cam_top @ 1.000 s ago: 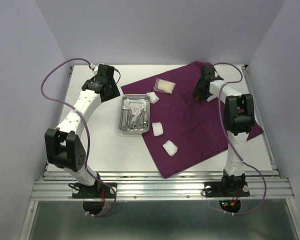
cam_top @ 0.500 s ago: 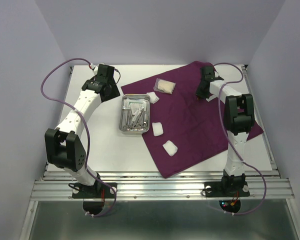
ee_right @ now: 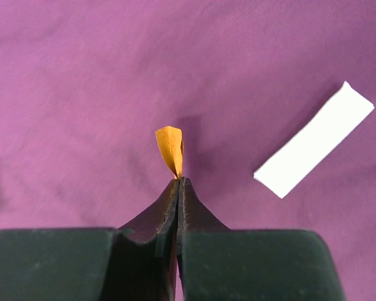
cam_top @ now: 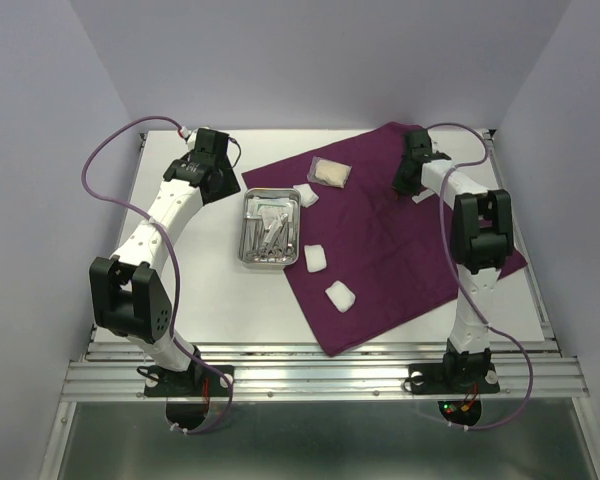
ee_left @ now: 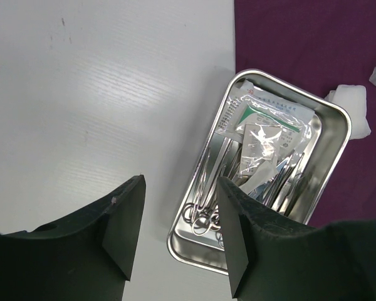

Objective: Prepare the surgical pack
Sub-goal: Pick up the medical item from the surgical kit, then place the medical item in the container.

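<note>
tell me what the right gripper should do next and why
Probably stay near the cloth's top-right corner rather than head for the small shiny rectangular steel tray. The right gripper is shut on a small orange tab over the large dark-purple cloth, and the tray already holds silver instruments and clear packets.

At 6 o'clock you see the left gripper (ee_left: pixel 180 194), its two dark fingers spread apart over the white table (ee_left: pixel 100 94). The steel tray (ee_left: pixel 333 157) lies toward 3 o'clock, partly on the purple cloth (ee_left: pixel 313 37) (it fills 1 o'clock). Inside are clear packets (ee_left: pixel 263 135) over silver instruments (ee_left: pixel 200 213). A gauze square (ee_left: pixel 352 108) sits just beside its corner, at 2 o'clock.
</note>
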